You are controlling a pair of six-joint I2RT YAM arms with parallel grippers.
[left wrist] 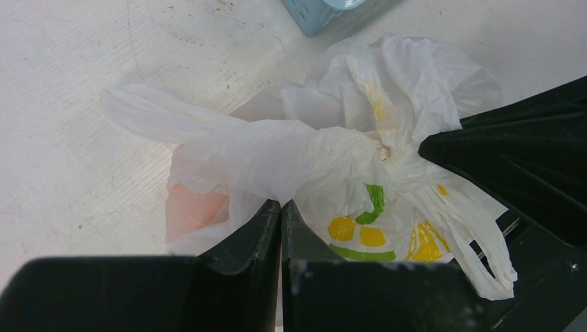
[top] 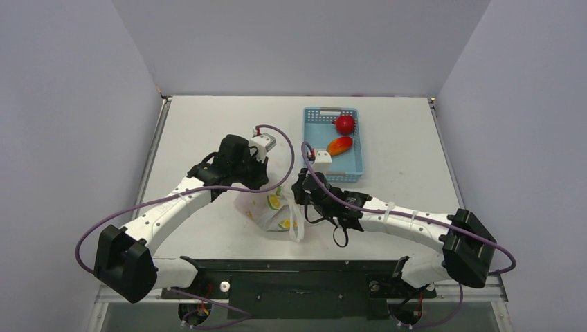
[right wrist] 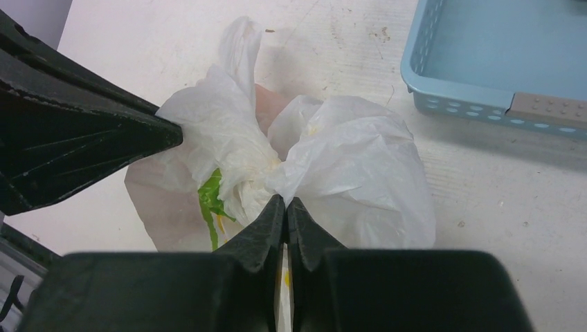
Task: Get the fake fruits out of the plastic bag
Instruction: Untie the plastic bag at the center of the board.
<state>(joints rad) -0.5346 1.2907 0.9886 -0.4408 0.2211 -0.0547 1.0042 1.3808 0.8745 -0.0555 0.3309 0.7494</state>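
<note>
The plastic bag (top: pixel 274 211) lies crumpled on the table between my two arms, white with yellow and green print. My left gripper (top: pixel 259 182) is shut, pinching a fold of the bag (left wrist: pixel 291 152) at its tips (left wrist: pixel 281 203). My right gripper (top: pixel 300 191) is shut on the bag's (right wrist: pixel 346 166) bunched top at its tips (right wrist: pixel 286 199). The fake fruits are hidden inside. Only a blurred orange-pink shape (left wrist: pixel 195 207) shows through the film, and a pinkish patch shows in the right wrist view (right wrist: pixel 266 104).
A blue basket (top: pixel 315 142) stands behind the bag, holding a round red apple (top: pixel 345 124) and a red-orange mango (top: pixel 339 145). Its corner shows in the left wrist view (left wrist: pixel 322 12) and its side in the right wrist view (right wrist: pixel 477 104). Grey walls enclose the table.
</note>
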